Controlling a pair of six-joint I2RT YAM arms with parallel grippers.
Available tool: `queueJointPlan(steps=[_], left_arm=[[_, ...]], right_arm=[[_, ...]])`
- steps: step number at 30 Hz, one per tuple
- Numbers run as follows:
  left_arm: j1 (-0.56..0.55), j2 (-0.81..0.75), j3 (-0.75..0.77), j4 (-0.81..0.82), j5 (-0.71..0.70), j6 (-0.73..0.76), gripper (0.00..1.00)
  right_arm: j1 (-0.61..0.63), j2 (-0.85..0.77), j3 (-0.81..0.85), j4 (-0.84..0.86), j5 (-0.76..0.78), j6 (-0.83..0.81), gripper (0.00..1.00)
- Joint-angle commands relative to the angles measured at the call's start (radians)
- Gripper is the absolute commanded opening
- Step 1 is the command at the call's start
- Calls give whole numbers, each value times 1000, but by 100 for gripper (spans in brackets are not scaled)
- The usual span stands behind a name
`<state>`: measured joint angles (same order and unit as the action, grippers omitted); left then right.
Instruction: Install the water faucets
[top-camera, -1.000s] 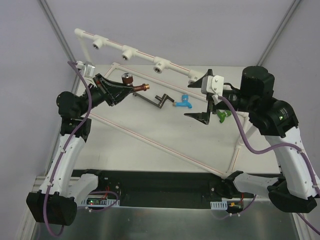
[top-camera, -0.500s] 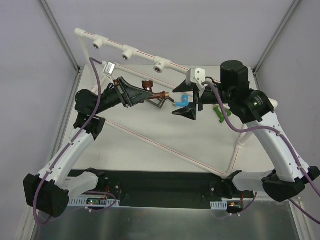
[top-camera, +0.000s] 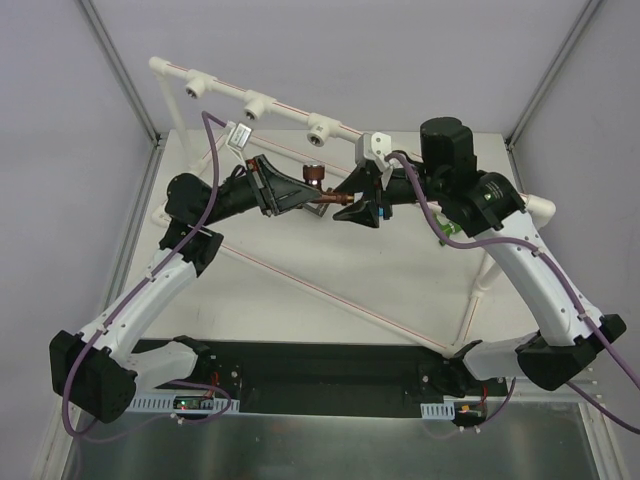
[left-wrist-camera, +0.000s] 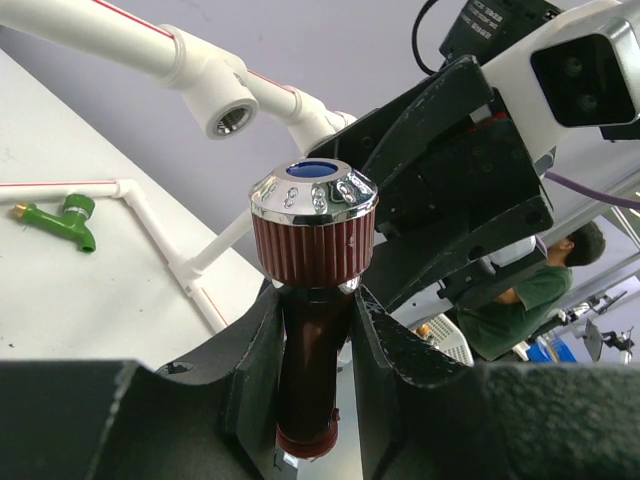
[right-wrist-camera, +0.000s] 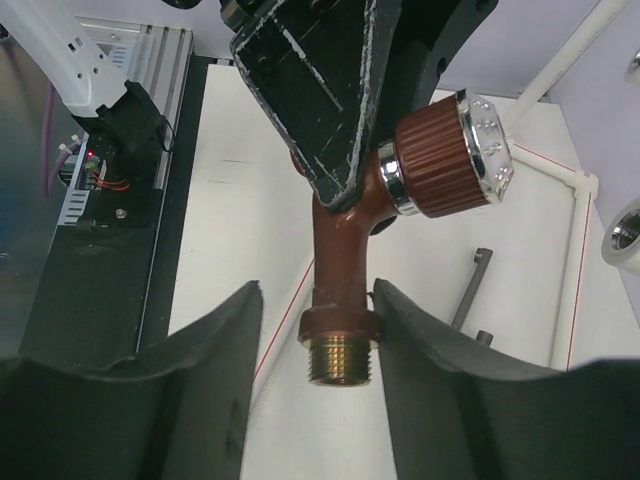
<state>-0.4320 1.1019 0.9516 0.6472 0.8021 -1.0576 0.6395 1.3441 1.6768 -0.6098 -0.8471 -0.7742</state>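
Note:
The red-brown water faucet (top-camera: 322, 190) with its shiny knob hangs in the air above the table's middle. My left gripper (top-camera: 308, 197) is shut on its body (left-wrist-camera: 310, 350), knob (left-wrist-camera: 313, 205) standing above the fingers. My right gripper (top-camera: 353, 207) faces it from the right. Its jaws stand open around the brass threaded end (right-wrist-camera: 340, 360): the right finger (right-wrist-camera: 400, 320) touches the collar and a gap shows at the left finger (right-wrist-camera: 235, 330). A green water faucet (left-wrist-camera: 65, 218) lies on the table by the pipe.
The white pipe frame (top-camera: 275, 103) runs along the back with three round sockets (top-camera: 318, 134), one close behind the knob (left-wrist-camera: 230, 118). A dark metal crank (right-wrist-camera: 470, 290) lies on the table below. Thin white pipes (top-camera: 470, 300) border the table.
My left arm carried the red-brown faucet rightward to the middle. My right arm swung left to meet it, and its jaws narrowed around the threaded end.

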Motion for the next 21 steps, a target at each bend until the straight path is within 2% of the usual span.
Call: queueJointPlan(steps=[1,3,4,6,7,8,10,11,13,14,21], left_arm=[[-19,1,55,69,-7,31,0],[-25,6,59,69,-6,38,0],[-27,4,62,65,-3,44,0],[-28,9,65,62,3,47,0],[-28,9,68,62,15,48,0],[-28,10,70,62,20,48,0],[-28,16,72,60,28,48,12],[-28,18,75,60,35,47,31],[-28,26,81,62,46,45,42],[-30,29,87,62,58,42,51],[-45,67,116,58,115,28,57]], right_arm=[[9,7,20,30,-52,4,46],[9,9,20,30,-49,4,39],[9,9,20,30,-50,6,29],[11,7,15,31,-47,4,17],[11,4,12,30,-46,1,5],[9,3,11,30,-44,0,2],[11,1,6,30,-47,0,2],[11,1,4,30,-50,0,2],[11,0,4,30,-55,-2,2],[11,-2,4,30,-61,-2,2],[11,-10,-2,36,-56,-4,2]])
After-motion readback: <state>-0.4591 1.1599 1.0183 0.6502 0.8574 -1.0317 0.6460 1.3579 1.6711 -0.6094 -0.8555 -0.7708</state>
